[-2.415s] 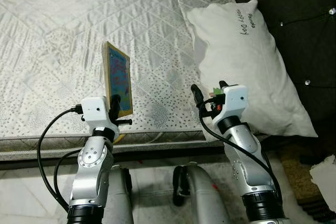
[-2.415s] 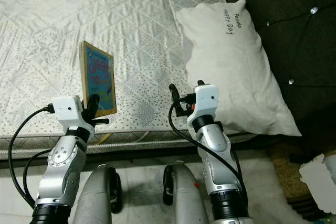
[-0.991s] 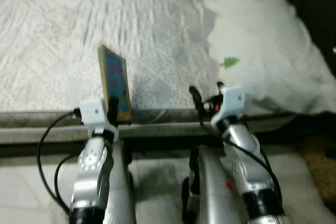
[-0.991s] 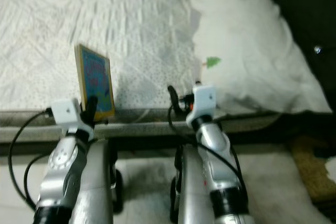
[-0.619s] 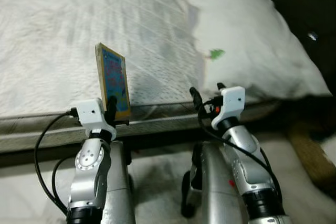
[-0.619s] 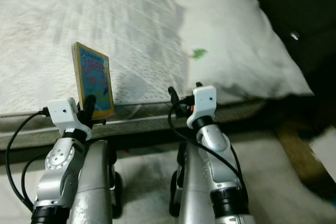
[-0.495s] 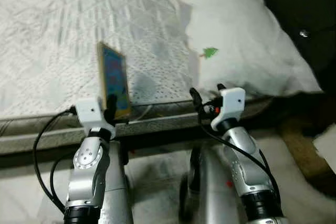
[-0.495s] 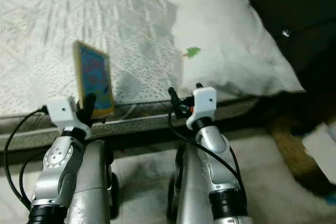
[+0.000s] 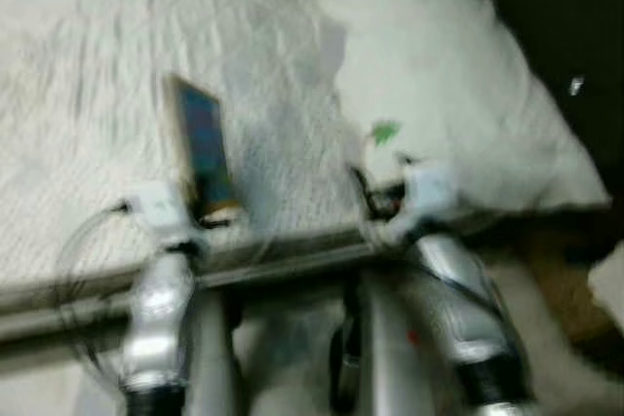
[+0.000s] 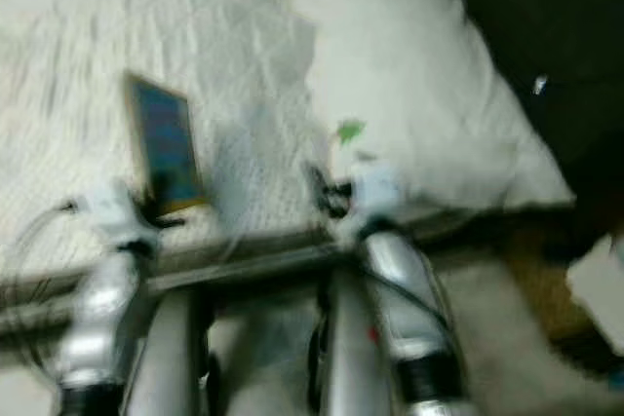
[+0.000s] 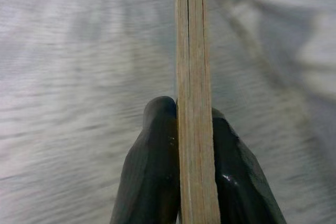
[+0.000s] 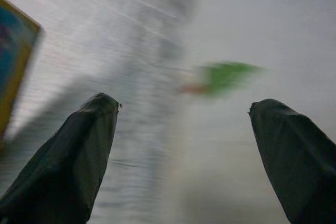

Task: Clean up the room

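— In the blurred head views, where did your left pincer (image 9: pixel 208 209) sit?
— Clamped on the lower edge of an upright book (image 9: pixel 202 156), above the mattress (image 9: pixel 88 75) edge; the pillow (image 9: pixel 439 85) lay right.

— In your left wrist view?
— Both fingers (image 11: pixel 152 171) pressed the book's edge.

— Your right wrist view?
— The right pincer (image 12: pixel 184 150) was spread, empty, over the pillow's green mark (image 12: pixel 226 74).

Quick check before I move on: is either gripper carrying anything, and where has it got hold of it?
The left gripper holds a thin book upright, fingers clamped on both faces at its lower edge. The right gripper is open and holds nothing.
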You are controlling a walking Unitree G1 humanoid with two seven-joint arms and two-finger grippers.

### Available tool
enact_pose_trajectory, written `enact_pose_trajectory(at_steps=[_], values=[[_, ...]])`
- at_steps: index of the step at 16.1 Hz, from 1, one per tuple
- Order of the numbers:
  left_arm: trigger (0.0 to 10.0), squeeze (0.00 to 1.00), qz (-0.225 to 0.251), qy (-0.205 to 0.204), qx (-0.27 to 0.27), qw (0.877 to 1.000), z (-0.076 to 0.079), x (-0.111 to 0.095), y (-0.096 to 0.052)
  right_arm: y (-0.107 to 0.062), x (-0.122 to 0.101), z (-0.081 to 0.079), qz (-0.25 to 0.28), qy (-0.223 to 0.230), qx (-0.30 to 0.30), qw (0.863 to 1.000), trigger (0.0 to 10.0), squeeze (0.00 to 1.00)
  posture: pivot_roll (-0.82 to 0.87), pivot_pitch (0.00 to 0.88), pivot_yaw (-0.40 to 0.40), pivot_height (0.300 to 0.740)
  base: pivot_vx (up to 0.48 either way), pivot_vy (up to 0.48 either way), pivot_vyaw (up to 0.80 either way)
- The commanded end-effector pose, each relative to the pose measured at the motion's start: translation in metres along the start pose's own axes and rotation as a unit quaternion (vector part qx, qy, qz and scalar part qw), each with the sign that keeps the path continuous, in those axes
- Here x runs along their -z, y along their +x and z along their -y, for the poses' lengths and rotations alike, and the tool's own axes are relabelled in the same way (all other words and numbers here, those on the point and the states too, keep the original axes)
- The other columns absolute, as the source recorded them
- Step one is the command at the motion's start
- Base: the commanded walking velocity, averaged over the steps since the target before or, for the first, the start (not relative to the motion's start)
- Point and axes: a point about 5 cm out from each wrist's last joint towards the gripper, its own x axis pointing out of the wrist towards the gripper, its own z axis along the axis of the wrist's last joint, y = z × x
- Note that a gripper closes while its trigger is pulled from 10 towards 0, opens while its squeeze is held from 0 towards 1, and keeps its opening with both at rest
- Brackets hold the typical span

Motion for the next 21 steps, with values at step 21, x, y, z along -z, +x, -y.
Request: enact_pose_trajectory(at_steps=[21], values=[[10.0, 0.0, -0.209, -0.248, 0.123, 0.938, 0.073, 0.044, 0.019, 0.005, -0.011, 0.009, 0.021, -0.031, 0.012, 0.999, 10.0, 0.0, -0.04, 0.215, -0.054, 0.572, 0.0, 0.0, 0.0]])
